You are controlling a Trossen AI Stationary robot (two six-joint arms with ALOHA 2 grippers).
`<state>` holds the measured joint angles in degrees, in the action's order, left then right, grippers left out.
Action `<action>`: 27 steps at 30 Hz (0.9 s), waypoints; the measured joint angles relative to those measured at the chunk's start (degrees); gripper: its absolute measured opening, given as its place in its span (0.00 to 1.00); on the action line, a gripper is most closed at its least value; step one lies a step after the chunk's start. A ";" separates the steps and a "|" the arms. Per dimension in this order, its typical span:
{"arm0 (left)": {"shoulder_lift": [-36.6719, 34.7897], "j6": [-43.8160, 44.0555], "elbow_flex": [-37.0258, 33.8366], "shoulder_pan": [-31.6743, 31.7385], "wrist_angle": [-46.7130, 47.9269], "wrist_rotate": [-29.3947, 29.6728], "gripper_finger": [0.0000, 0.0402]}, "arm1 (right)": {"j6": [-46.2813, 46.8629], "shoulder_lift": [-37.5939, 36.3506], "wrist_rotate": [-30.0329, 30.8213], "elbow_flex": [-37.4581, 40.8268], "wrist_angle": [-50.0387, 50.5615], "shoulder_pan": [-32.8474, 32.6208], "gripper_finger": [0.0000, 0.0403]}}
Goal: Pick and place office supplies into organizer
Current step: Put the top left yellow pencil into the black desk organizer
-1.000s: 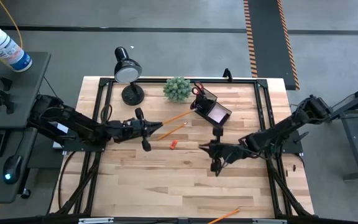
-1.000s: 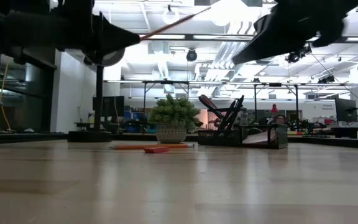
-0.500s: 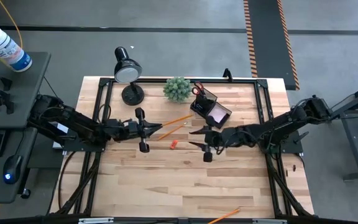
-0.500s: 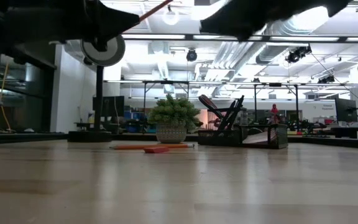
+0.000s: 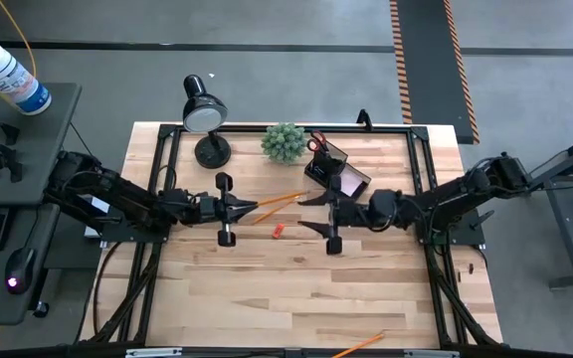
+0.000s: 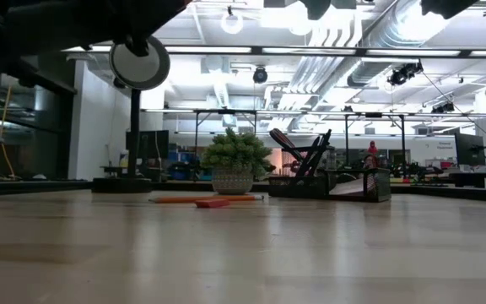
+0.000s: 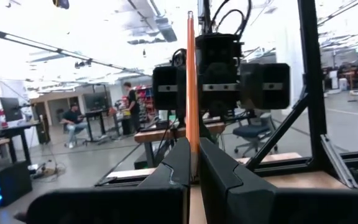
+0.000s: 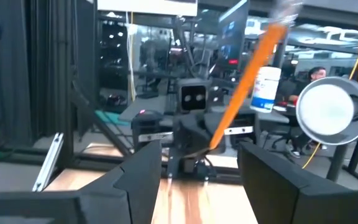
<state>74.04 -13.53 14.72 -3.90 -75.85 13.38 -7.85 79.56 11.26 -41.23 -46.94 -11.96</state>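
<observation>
A thin orange pencil (image 5: 282, 199) hangs above the table's middle, with my left gripper (image 5: 252, 207) shut on it. In the left wrist view the pencil (image 7: 191, 87) runs forward out of the fingers toward the other arm. My right gripper (image 5: 314, 215) faces it from the right, open. The pencil's free end (image 8: 253, 68) shows above its spread fingers without touching them. The organizer (image 5: 336, 171) stands at the far middle, with red-handled scissors (image 5: 315, 143) in its cup and a pink sticky pad (image 5: 349, 181) in its tray. Another pencil (image 6: 205, 198) lies on the table. My left gripper pinches the pencil near its left end (image 7: 191, 163) between its two fingers. The fingers come level from the table's left and lie along the pencil. The pencil sticks out ahead of them toward the right arm, lifted clear of the table.
A green plant ball (image 5: 284, 142) and a black desk lamp (image 5: 205, 114) stand along the far edge, left of the organizer. A small red piece (image 5: 277, 230) lies on the wood near the middle. One more orange pencil (image 5: 358, 346) lies at the near edge.
My right gripper has moved toward the table's left and a little farther, up to the pencil's free end, and has opened. My left gripper has lifted the pencil a little, still shut on it.
</observation>
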 joint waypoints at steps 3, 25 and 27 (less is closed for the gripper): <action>0.00 0.03 0.00 0.02 -0.25 -0.98 0.00 | 0.17 0.01 -0.07 0.00 -1.61 0.73 0.50; 0.00 -1.13 0.00 0.00 0.22 -2.24 0.00 | 1.37 -0.02 -8.60 -8.52 1.14 4.19 0.49; 0.00 -1.20 0.00 0.02 0.29 -2.24 0.00 | 1.41 -0.02 -8.60 -9.13 2.81 4.19 0.47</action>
<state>74.04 -14.73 14.72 -3.88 -75.56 11.14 -6.45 79.55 2.66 -50.36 -44.13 -7.77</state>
